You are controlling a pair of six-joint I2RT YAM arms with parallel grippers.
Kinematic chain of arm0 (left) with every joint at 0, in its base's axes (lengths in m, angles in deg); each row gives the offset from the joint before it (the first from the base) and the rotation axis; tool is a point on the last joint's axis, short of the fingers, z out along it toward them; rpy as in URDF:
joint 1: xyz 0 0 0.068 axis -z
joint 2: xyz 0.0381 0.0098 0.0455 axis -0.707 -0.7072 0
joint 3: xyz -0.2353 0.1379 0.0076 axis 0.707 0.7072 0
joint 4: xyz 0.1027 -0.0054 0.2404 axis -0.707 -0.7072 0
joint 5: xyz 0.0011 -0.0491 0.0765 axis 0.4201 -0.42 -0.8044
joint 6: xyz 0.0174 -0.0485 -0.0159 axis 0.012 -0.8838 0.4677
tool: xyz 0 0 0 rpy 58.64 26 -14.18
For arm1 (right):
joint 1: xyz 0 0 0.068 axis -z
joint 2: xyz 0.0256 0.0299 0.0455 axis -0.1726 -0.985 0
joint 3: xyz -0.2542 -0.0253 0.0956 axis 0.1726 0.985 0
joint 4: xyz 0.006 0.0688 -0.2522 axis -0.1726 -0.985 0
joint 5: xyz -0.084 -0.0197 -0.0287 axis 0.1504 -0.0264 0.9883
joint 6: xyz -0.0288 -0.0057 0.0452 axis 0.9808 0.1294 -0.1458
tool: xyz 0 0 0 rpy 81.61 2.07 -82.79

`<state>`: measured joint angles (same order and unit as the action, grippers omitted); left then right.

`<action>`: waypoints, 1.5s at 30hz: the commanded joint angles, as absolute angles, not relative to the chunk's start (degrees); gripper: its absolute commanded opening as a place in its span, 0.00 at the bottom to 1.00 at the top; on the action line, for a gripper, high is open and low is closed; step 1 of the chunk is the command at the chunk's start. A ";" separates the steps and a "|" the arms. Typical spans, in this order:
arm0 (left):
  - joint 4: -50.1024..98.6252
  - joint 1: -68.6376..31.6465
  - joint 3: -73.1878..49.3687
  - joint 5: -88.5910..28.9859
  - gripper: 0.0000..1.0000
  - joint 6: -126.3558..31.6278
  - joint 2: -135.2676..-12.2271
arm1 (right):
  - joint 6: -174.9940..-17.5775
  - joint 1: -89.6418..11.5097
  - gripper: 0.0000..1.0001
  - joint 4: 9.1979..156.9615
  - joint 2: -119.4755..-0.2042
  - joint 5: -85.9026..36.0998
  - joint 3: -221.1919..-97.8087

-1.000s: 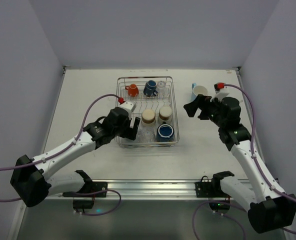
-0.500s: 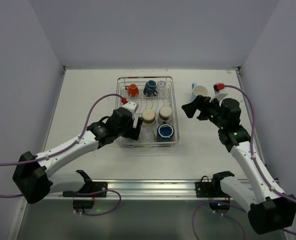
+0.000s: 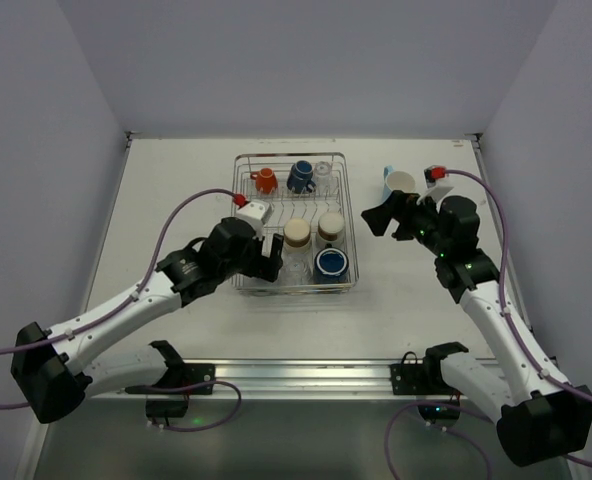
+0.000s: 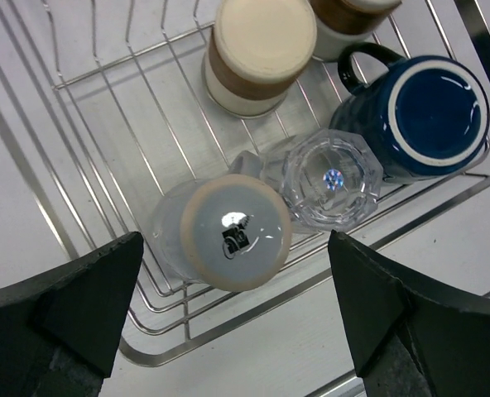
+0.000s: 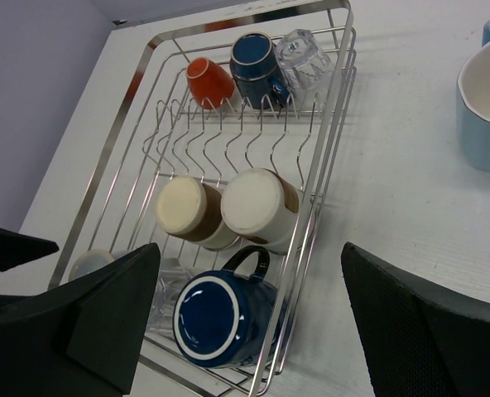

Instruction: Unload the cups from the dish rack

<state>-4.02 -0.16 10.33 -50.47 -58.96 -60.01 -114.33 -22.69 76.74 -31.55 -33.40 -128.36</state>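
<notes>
Pale cup [image 4: 222,231] beneath spread left jaws

Top camera's up high on the near side of the dish rack [image 3: 348,215], looking down, with the whole rack in frame. Left wrist camera hangs close over the rack's near-left corner, facing down at an angle. Right wrist camera sits off the rack's right side, farther back, apparently tilted across it. All three catch the rack's near end.
</notes>
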 commanded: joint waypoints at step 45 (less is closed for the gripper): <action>-3.77 3.52 4.54 -63.11 0.07 -58.11 -70.24 | -118.12 -26.90 0.99 80.59 -30.62 -36.42 -129.30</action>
<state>-5.68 3.47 9.47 -60.50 -58.29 -73.45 -115.75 -25.12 77.39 -31.93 -34.36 -127.88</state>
